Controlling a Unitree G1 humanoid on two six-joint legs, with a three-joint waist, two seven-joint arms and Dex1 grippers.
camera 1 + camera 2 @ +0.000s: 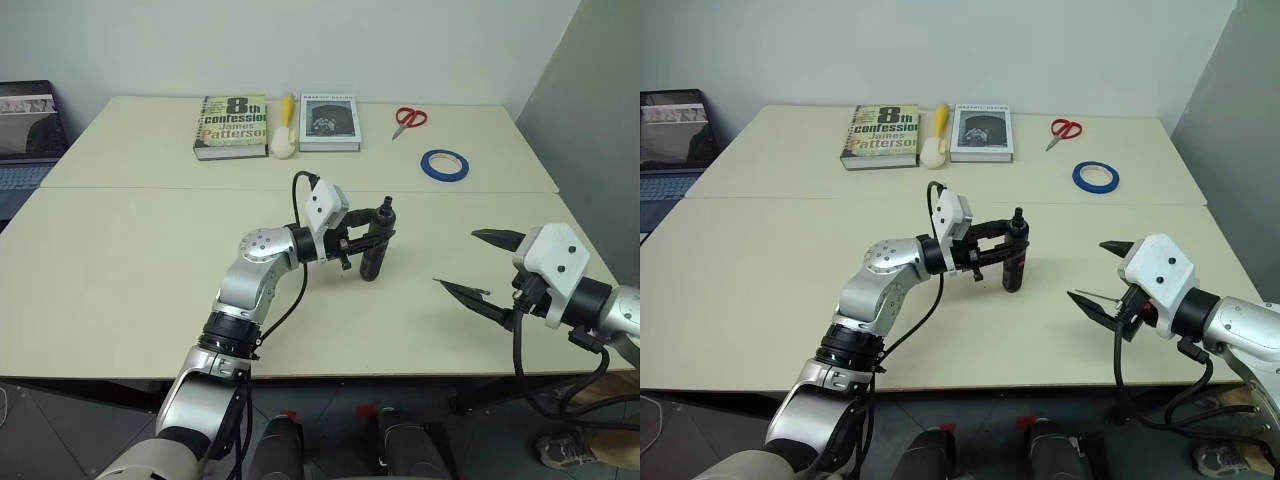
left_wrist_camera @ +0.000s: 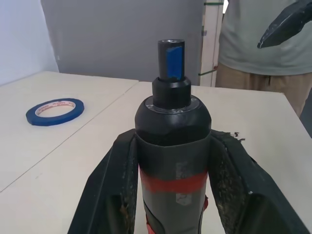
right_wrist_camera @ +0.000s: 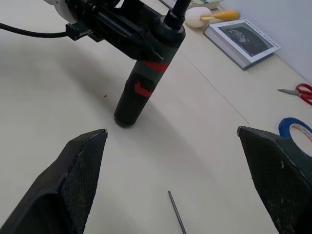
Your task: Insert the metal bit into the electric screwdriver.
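Left gripper point(image 1: 377, 238): fingers point(image 2: 113, 195) clamped on the electric screwdriver point(image 2: 171, 146), one pad each side of the body above the red band.
Electric screwdriver: near upright, narrow socket end up, butt end close over the table point(image 1: 120, 270).
Right gripper point(image 3: 175, 161): fingers point(image 3: 73, 180) spread wide, holding nothing.
Metal bit point(image 3: 177, 219): flat on the table, in the gap between the right fingers, apart from both.
Beyond right fingers: blue tape roll point(image 1: 444, 165), red scissors point(image 1: 409, 120), two books point(image 1: 232, 126).
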